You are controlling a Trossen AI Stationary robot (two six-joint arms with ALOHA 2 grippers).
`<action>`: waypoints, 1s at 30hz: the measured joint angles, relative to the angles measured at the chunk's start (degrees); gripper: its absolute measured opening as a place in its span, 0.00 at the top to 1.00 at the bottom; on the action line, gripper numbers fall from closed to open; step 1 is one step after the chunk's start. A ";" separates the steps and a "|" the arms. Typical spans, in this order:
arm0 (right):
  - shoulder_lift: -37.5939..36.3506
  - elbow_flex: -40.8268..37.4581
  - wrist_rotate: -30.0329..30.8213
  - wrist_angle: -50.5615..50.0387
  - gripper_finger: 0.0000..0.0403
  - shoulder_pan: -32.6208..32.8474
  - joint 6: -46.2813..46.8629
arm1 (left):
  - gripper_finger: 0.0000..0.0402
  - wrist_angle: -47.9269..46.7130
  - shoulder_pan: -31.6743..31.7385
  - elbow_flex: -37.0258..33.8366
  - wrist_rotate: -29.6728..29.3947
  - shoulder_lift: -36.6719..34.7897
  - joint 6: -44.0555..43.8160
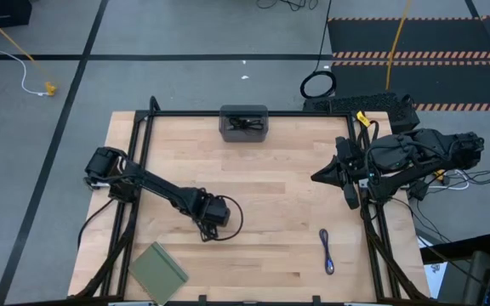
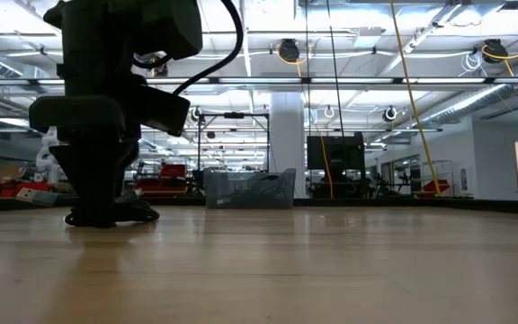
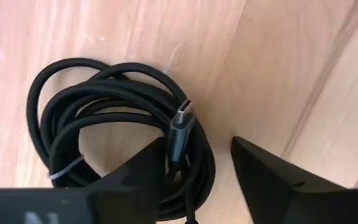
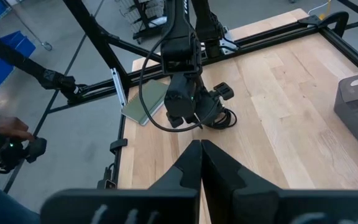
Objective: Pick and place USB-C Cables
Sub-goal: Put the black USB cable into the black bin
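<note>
A coiled black USB-C cable (image 3: 104, 124) lies flat on the wooden table, with its plug (image 3: 180, 121) on top of the strands. My left gripper (image 3: 197, 140) is open and low over the coil's edge (image 1: 213, 228). One finger (image 3: 145, 165) stands over the coil's inside and the other (image 3: 269, 171) outside it. A second black cable (image 1: 243, 125) lies in the dark grey tray (image 1: 228, 129). The purple-blue cable (image 1: 327, 252) lies folded near the table's right near corner. My right gripper (image 4: 201, 144) is shut and hovers at the table's right edge (image 1: 317, 177). My left gripper comes at the coiled cable from above, pointing down. Several strands of the coil's side (image 3: 194, 158) lie between its open fingers. I cannot tell whether either finger touches the strands. The whole coil rests on the table.
The flat green pad (image 1: 158, 270) lies at the near left corner. The tray sits at the middle of the far edge. A black frame (image 1: 143, 136) borders the table. Bare wood (image 1: 270, 187) lies between the arms. A person's bare hand (image 4: 5, 134) shows beyond the table's left side.
</note>
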 joint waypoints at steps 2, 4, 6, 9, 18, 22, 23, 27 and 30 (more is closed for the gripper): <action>0.00 0.00 0.04 0.00 1.00 0.00 0.00 | 0.63 0.14 0.13 -0.03 0.36 -0.07 0.48; 0.00 0.00 0.08 0.00 1.00 -0.02 0.00 | 0.70 0.14 0.19 -0.03 0.48 -0.07 0.50; 0.00 0.00 0.23 0.00 1.00 0.00 -0.05 | 0.76 0.09 0.21 -0.03 0.76 -0.07 0.97; 0.00 0.00 2.61 0.00 1.00 -0.01 -0.16 | 0.85 -0.27 0.25 0.16 1.35 -0.07 1.59; 0.00 0.00 6.14 0.00 1.00 -1.14 -3.04 | 0.85 -7.92 1.49 7.09 3.13 0.29 4.59; 0.00 0.00 6.09 0.00 1.00 -2.06 -4.42 | 0.86 -11.66 2.43 11.36 2.72 0.26 6.92; 0.00 0.00 6.09 0.00 1.00 -2.21 -4.66 | 0.87 -12.73 2.71 12.48 2.71 0.21 7.45; 0.00 0.00 6.06 0.00 1.00 -2.73 -5.43 | 0.88 -16.96 3.80 17.45 2.67 0.21 9.55; 0.00 0.00 6.03 0.00 1.00 -2.90 -6.10 | 0.86 -19.55 4.79 21.35 2.57 0.15 10.74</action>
